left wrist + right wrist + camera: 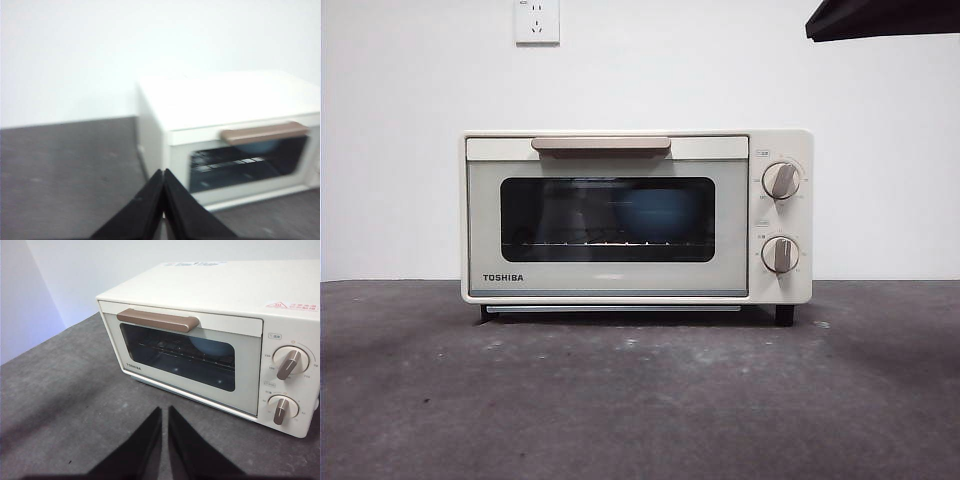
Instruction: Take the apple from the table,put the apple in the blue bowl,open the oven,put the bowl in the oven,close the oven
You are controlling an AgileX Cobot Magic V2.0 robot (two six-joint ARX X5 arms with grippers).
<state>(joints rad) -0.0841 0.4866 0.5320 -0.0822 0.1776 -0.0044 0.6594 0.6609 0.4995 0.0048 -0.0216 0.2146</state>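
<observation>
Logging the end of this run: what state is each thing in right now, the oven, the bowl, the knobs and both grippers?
oven: door shut, handle up at the top.
blue bowl: inside the oven on the wire rack, seen through the glass.
apple: not visible; cannot tell.
upper knob and lower knob: both pointers near upright.
left gripper: shut, empty, away from the oven.
right gripper: nearly shut, empty, in front of the oven.

We saw the cream oven [620, 215] standing shut on the dark grey table [640, 400], its taupe handle [601, 145] level, and the blue bowl [655, 215] dim behind the glass.
</observation>
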